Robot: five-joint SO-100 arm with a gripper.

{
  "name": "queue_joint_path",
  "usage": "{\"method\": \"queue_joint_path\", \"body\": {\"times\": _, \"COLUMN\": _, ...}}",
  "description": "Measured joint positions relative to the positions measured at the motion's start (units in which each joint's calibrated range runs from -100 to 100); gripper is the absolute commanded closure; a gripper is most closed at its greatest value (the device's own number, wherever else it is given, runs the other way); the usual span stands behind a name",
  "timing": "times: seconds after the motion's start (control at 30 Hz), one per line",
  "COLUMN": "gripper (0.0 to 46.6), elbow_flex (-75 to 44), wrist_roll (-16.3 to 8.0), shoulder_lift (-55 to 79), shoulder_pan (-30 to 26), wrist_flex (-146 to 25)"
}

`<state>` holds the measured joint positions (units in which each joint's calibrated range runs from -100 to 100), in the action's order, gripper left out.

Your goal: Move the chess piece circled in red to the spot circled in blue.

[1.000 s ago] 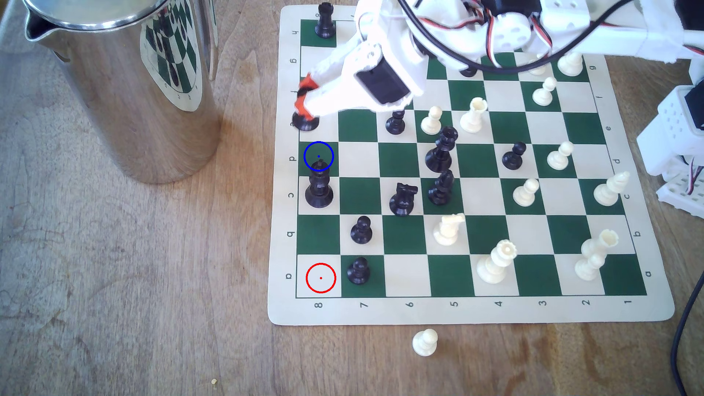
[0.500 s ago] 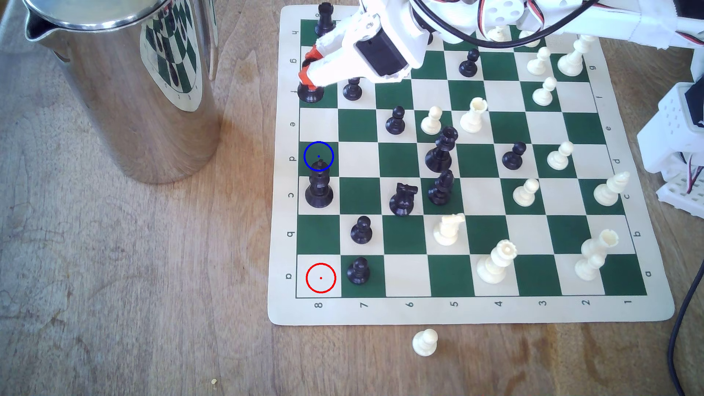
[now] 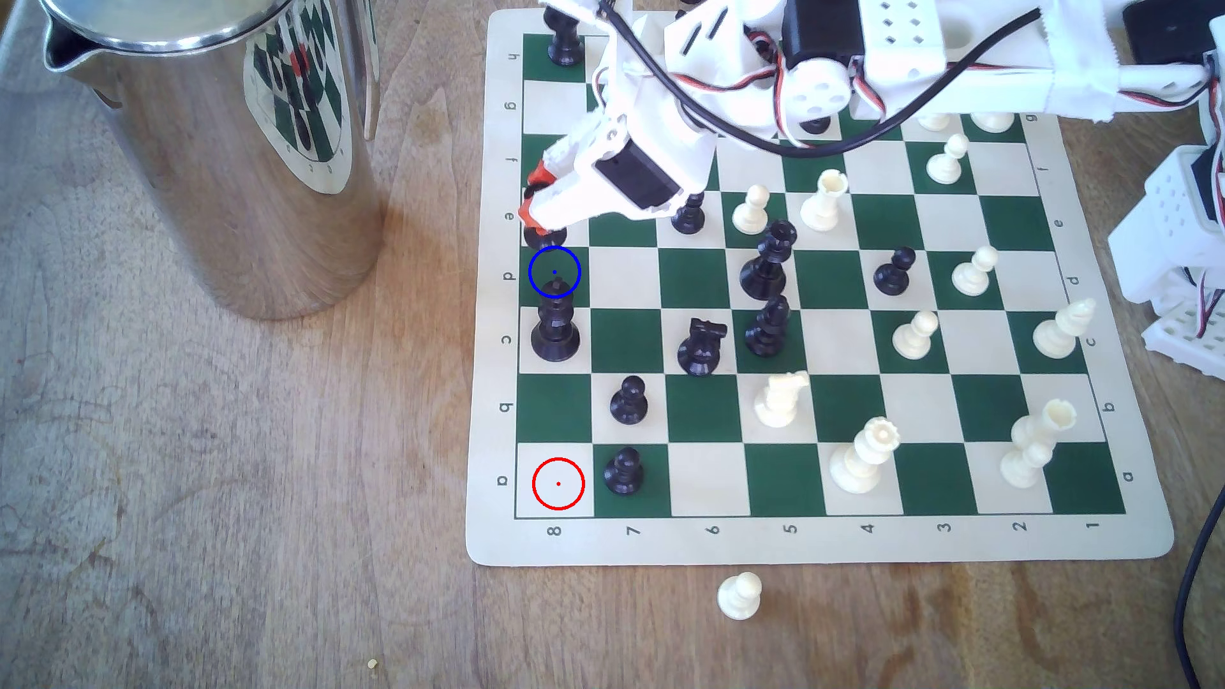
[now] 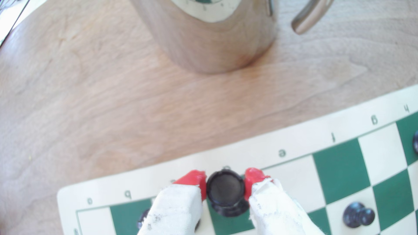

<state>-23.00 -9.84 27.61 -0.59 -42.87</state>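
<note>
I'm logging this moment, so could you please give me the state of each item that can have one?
gripper: shut on the black rook.
black rook: upright, gripped by the red fingertips, just short of the blue-ringed square.
blue-ringed square: vacant.
red-ringed square: vacant.
black king: upright, beside the blue-ringed square.

On the chess mat [image 3: 822, 546] border we read numbers 8 down to 1 along the near edge, and letters a to h up each side, appearing mirrored; the far corner mark may be an 8.
</note>
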Motion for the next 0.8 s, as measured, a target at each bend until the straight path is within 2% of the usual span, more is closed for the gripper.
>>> {"method": "queue_joint_path", "body": {"times": 0.8, "gripper": 46.4, "elbow_flex": 0.0, "wrist_roll": 0.4, "shoulder_lift": 6.5, "shoulder_pan": 1.1, "wrist_flex": 2.5}}
